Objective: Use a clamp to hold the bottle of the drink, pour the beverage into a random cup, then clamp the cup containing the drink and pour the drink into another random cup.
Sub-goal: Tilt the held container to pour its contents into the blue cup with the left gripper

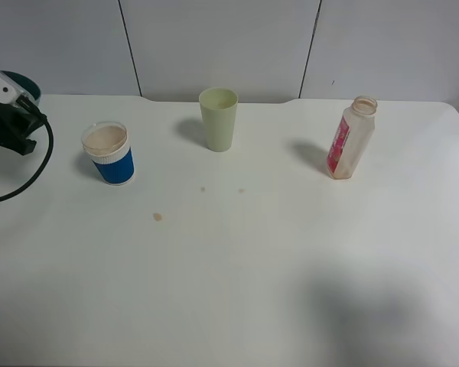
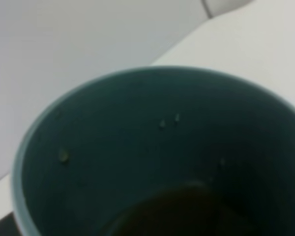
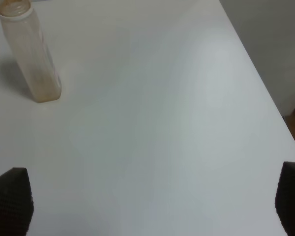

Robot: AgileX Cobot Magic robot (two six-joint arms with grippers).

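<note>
Surface: white table [image 1: 237, 290], faintly stained; grey panelled wall [image 1: 222, 38] behind.
The left clamp [image 1: 23, 122] is closed; the right clamp [image 3: 150, 206] stands wide open.

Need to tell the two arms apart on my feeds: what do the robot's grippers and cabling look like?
The left gripper has a white blocky housing with black parts, and a black cable loops from it. Of the right gripper only two black fingertips show, blunt and finely textured. No markings visible.
</note>
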